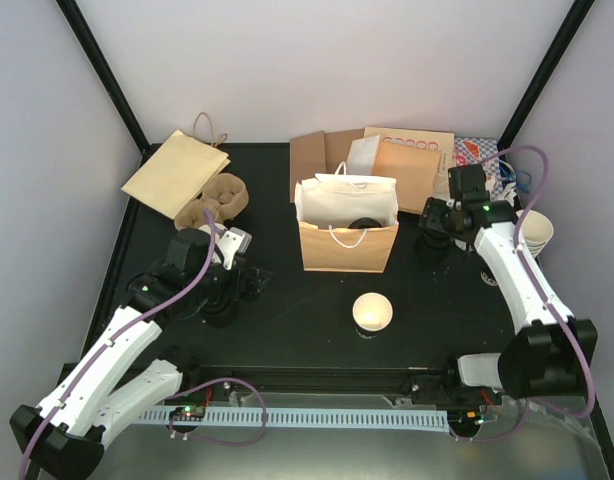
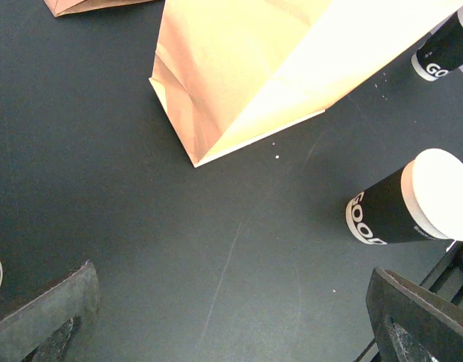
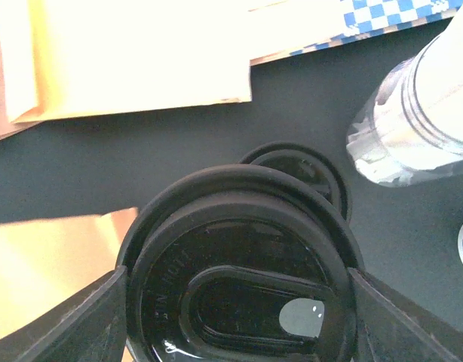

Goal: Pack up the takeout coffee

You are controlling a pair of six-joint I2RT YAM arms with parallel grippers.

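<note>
An open brown paper bag (image 1: pixel 347 245) stands mid-table, and a round black lid (image 1: pixel 364 222) shows inside it. A lidless cup (image 1: pixel 372 312), black-walled with a cream inside, stands in front of the bag; it also shows in the left wrist view (image 2: pixel 412 207). My right gripper (image 1: pixel 432 238) is right of the bag, with its fingers (image 3: pixel 73 324) against both sides of a black sip lid (image 3: pixel 239 294). A black cup (image 2: pixel 446 45) stands below it. My left gripper (image 1: pixel 237 290) is open and empty above bare table (image 2: pixel 231 324).
A second black lid (image 3: pixel 299 170) lies on the table behind the held one. A wrapped stack of cream cups (image 1: pixel 537 235) stands at the right. A brown pulp carrier tray (image 1: pixel 212 200) and flat paper bags (image 1: pixel 177 170) lie at the back.
</note>
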